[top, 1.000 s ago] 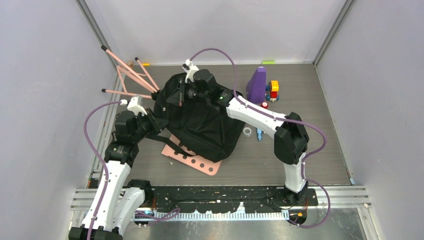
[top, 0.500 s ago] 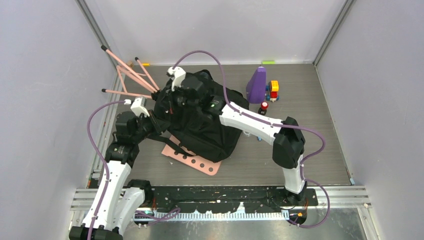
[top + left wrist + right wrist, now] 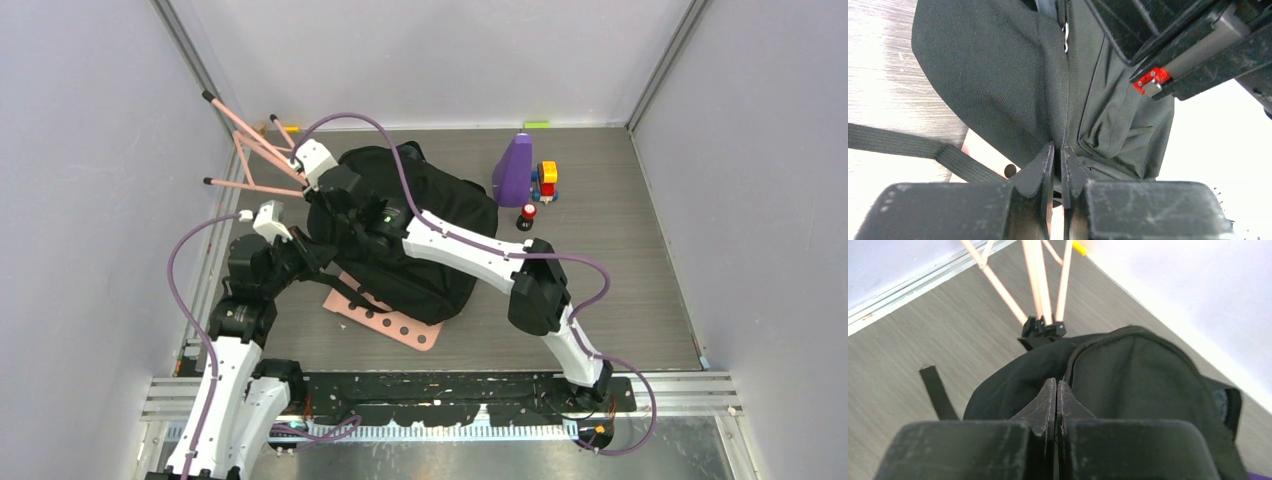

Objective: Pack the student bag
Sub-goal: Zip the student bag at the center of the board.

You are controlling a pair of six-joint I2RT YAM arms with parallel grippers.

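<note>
large black soft fabric backpack (image 3: 452,198) on pink perforated board (image 3: 395,322); left gripper (image 3: 1058,148) pinches its seam, right gripper (image 3: 1056,383) is pressed together at the zipper track, its hold on any pull hidden: you appear to be zipping, so next pull along the track against a taut seam.

The student bag (image 3: 455,200) hides most of the pink board (image 3: 400,327) on the desk (image 3: 620,250), and my right arm (image 3: 460,250) crosses over its middle. My left fingers (image 3: 1040,167) bury their tips in its seam, so I cannot tell how much cloth they pinch.
</note>
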